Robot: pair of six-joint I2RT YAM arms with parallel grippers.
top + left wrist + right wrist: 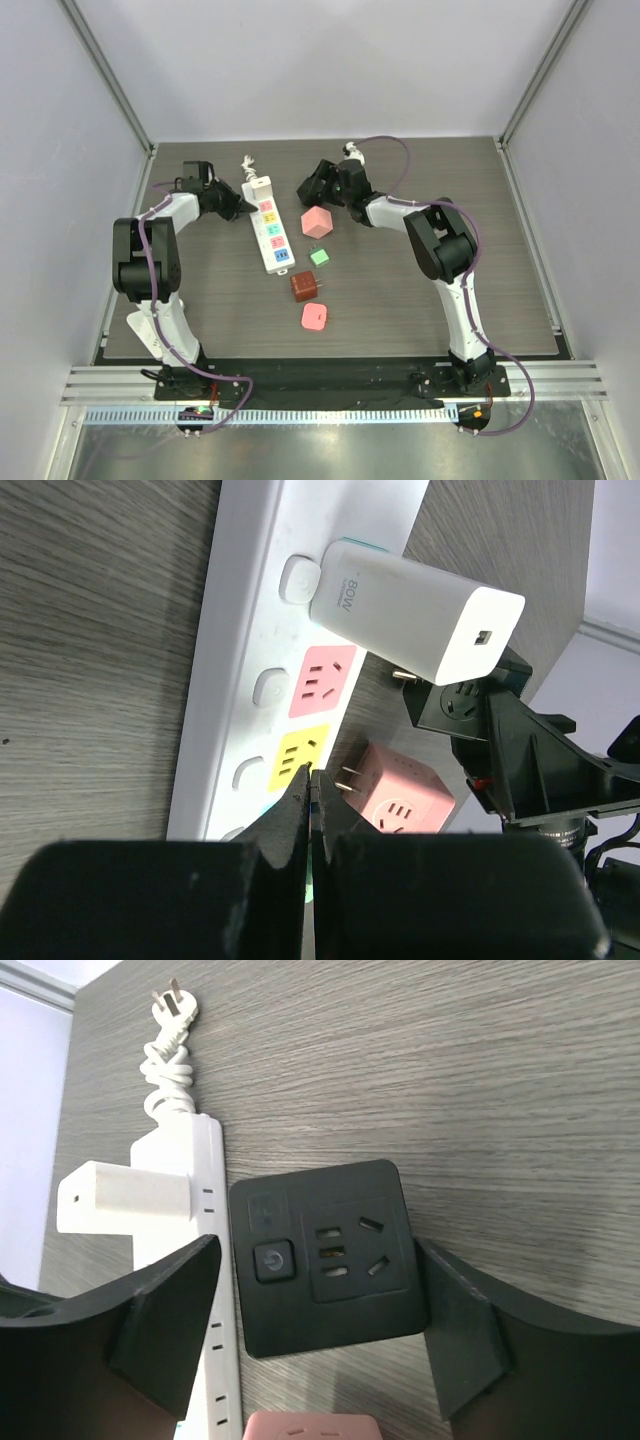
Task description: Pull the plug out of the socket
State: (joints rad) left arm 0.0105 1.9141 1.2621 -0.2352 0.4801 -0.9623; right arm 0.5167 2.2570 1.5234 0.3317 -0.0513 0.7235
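My left gripper [310, 785] is pinched together on nothing, tips above the socket [235, 670], which lies flat on the table [90, 630], the white charger [410, 610] seated in its end outlet. My right gripper [318, 1260] is open around a black cube adapter [330, 1305] — no grip on the socket there. Tug the charger with the socket unpinned and I judge the whole socket lifts with it — or skids.
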